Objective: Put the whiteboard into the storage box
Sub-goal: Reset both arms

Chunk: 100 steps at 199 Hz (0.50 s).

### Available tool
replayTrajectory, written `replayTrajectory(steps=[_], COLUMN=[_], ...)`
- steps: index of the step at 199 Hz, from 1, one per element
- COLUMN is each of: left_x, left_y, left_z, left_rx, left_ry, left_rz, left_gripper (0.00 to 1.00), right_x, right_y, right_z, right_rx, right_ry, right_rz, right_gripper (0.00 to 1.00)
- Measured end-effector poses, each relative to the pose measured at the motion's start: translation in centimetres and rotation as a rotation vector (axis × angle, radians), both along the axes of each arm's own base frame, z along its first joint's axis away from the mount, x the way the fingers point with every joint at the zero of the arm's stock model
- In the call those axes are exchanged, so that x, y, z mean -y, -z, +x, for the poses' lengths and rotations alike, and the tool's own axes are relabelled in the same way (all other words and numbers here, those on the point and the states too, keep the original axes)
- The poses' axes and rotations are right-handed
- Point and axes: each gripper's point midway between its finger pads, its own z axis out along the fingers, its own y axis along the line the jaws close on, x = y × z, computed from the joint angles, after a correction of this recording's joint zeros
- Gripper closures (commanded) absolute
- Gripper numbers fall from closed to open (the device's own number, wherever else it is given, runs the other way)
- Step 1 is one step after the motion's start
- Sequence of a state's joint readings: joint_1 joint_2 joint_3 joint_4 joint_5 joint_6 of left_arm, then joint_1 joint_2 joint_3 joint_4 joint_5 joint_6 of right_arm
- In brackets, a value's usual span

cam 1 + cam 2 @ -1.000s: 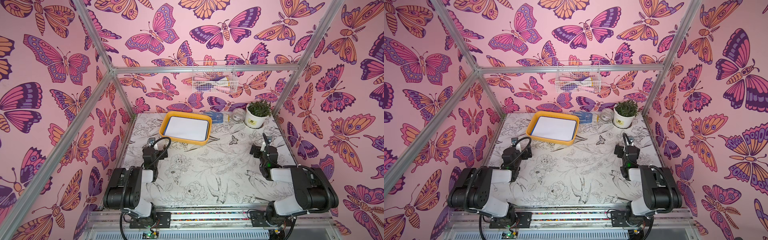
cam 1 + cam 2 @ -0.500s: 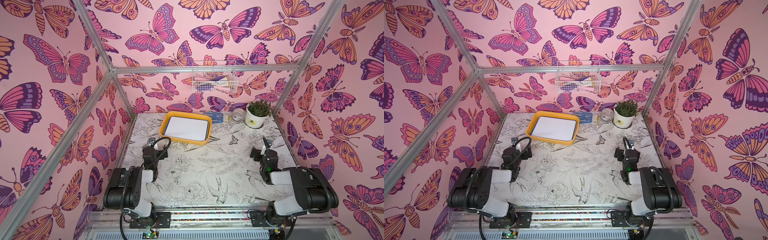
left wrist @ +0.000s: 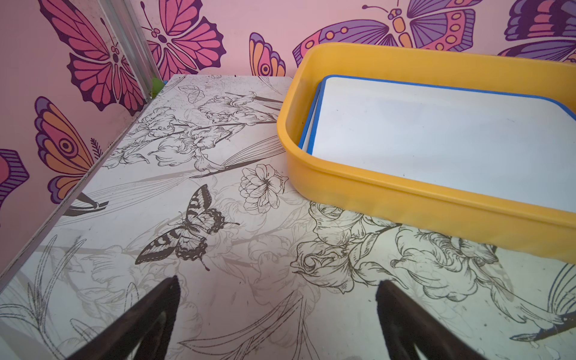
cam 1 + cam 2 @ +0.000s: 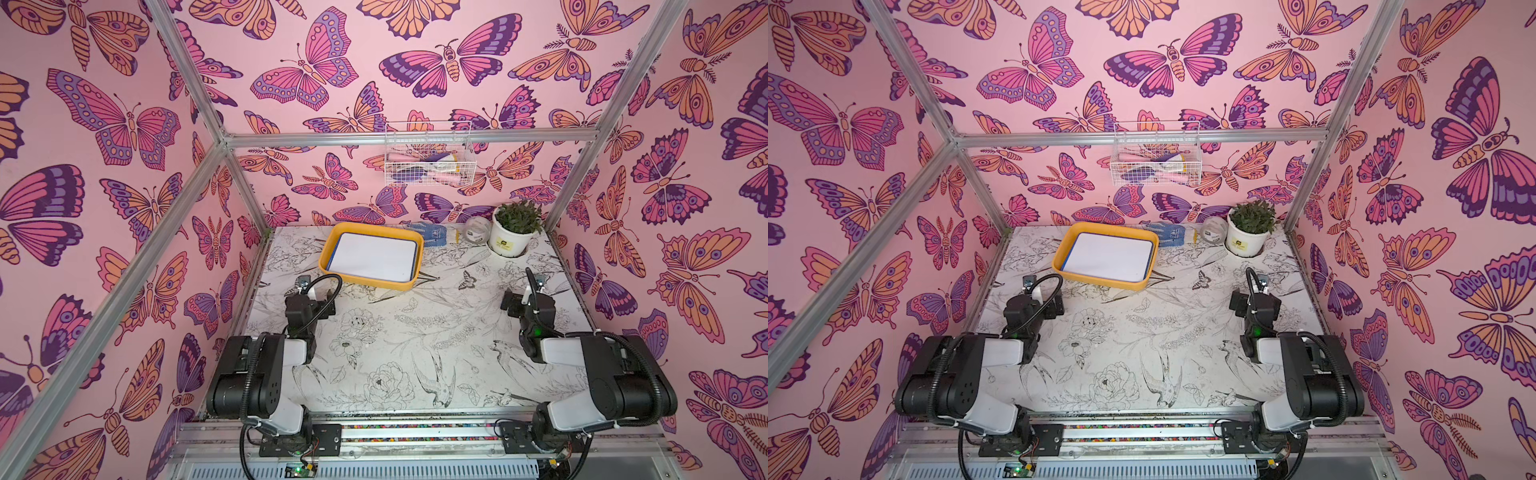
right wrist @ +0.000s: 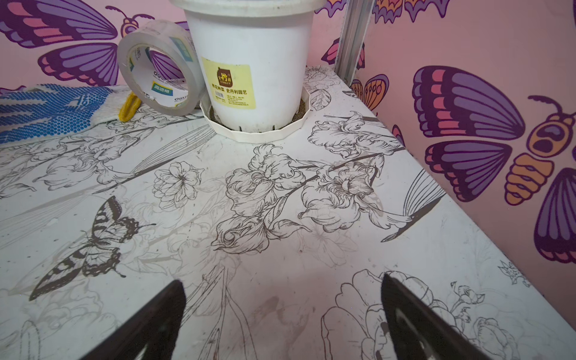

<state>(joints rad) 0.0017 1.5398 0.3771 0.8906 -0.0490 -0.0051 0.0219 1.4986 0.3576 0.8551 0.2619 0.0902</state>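
Pink butterfly walls (image 4: 124, 124) around a flower-printed tabletop (image 4: 395, 332). Both top views: finds the whiteboard (image 4: 372, 257) lying flat inside the storage box (image 4: 365, 281), white face up, blue frame close to the rim all round. Reads the board as thin, stiff and light, slick on the face. Would take hold at the framed edge rather than the face, with little finger room in so snug a fit. Cannot make out either arm's fingertips from up here.

Left wrist view: shows the left gripper (image 3: 277, 282) with jaws spread wide and empty, over bare table just short of the storage box's near wall. Catches a second blue edge (image 3: 304, 137) under the top board at one end of the box, so probably two boards stacked; cannot tell how much of the lower one. Loses the box's far end at the view's edge.

Right wrist view: shows the right gripper (image 5: 282, 285) wide and empty too, storage box nowhere in sight. Faces a white plant pot (image 5: 249, 46), a tape roll (image 5: 162, 88) leaning against it, and a blue-dotted glove (image 5: 46, 115) cut off at the edge.
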Motion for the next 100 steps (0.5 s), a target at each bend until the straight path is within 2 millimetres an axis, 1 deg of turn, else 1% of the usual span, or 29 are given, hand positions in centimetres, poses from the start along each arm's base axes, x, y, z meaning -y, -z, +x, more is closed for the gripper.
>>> replayTrajectory(steps=[100], left_x=[0.18], left_y=[0.01], left_z=[0.01], left_rx=[-0.001], left_ry=[0.015], left_rz=[-0.002], left_gripper=[0.01], right_x=[0.00], right_y=[0.00], right_z=[0.00], right_rx=[0.000], right_ry=[0.000], right_rz=[0.000], right_gripper=[0.00])
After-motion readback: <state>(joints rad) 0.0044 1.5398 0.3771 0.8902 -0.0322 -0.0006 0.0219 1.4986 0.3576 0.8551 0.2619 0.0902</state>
